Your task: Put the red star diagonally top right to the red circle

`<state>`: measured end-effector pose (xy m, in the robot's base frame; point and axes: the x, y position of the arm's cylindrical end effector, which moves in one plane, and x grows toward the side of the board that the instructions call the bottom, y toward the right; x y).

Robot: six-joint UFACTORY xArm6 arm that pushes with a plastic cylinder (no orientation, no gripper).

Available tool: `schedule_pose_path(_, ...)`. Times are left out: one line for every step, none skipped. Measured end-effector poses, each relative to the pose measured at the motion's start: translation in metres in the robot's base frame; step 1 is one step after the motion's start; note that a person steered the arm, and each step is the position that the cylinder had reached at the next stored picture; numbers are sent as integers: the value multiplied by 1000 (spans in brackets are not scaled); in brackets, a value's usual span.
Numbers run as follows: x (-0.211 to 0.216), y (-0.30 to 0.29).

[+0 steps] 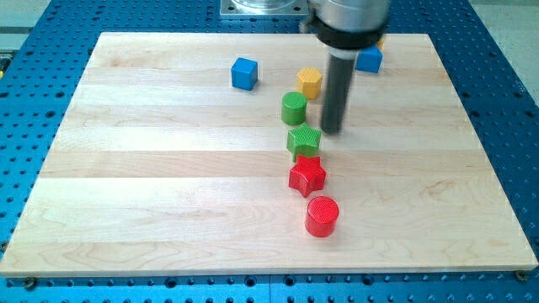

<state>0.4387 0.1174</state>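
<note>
**Crowded column above the star puts the push at risk**

The red star (307, 175) is found on the board (152, 168) just below the centre, touching or all but touching the green star (304, 140) above it. The red circle (322, 215) is seen just below the red star and slightly towards the view's right. No claw is fitted, so nothing is clenched or grasped: the arm ends in a bare rod, and my tip (332, 131) is placed just right of the green star, level with it and above the red star.

The red star is judged to lie up and left of the circle, so a sideways move towards the view's right is still required. Several faults can be foreseen. If the tip is drawn straight down from here, the star may be struck from above and driven into the circle, and the reference block would be shifted. If the star is approached from the left, the green star or the green circle (294, 108) may be clipped on the way. A push off the star's centre may spin it, since its points offer no flat face.

The yellow block (310, 82) and two blue blocks (244, 73) (369, 58) are kept well clear.

No brand, label or writing can be read anywhere.
</note>
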Motion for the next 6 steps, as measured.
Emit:
schedule_pose_path(55, -5)
schedule_pose_path(102, -40)
schedule_pose_path(111, -90)
schedule_pose_path(113, -144)
schedule_pose_path(92, -152)
schedule_pose_path(92, -152)
